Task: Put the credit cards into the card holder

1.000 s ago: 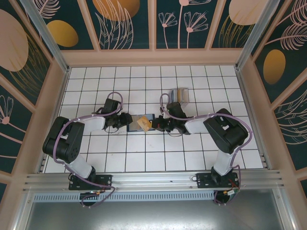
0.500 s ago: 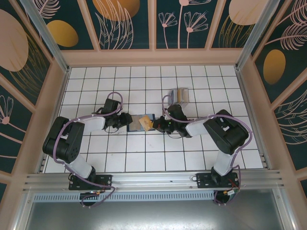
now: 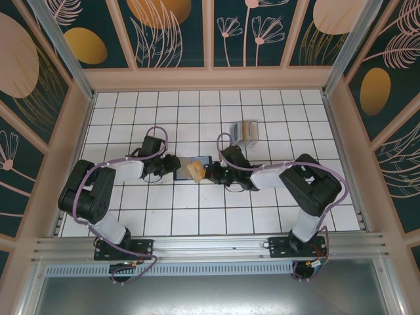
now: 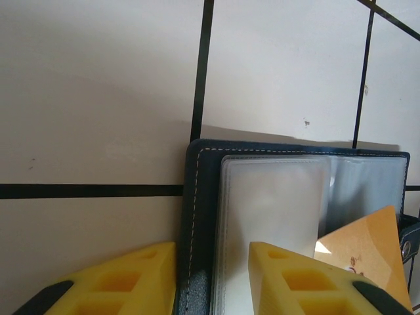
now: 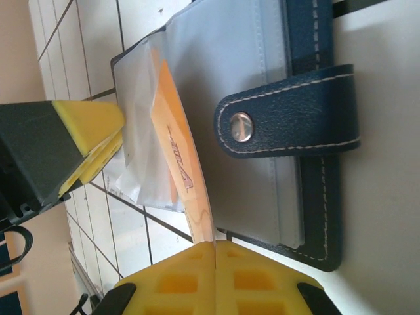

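Observation:
The navy card holder [image 3: 201, 162] lies open on the tiles between both arms, its clear sleeves [image 4: 272, 197] facing up and its snap strap [image 5: 295, 111] folded over them. My right gripper [image 5: 215, 246] is shut on the lower edge of an orange credit card [image 5: 178, 154], whose far end lies among the sleeves. The same card shows at the lower right of the left wrist view [image 4: 364, 243]. My left gripper [image 4: 212, 262] is part open, with the holder's stitched navy edge [image 4: 195, 197] and outer sleeve between its yellow fingers [image 4: 141, 279]. From above, the left gripper [image 3: 174, 165] and right gripper [image 3: 211, 172] flank the holder.
A clear plastic tray [image 3: 246, 133] with more cards standing in it sits two tiles behind the right gripper. The white tiled floor is walled by wooden panels [image 3: 210, 79] on the far and side edges, with a metal rail [image 3: 210, 248] along the near edge.
My right gripper has shifted only slightly, still holding the orange card over the sleeves. The left gripper and the holder have stayed put.

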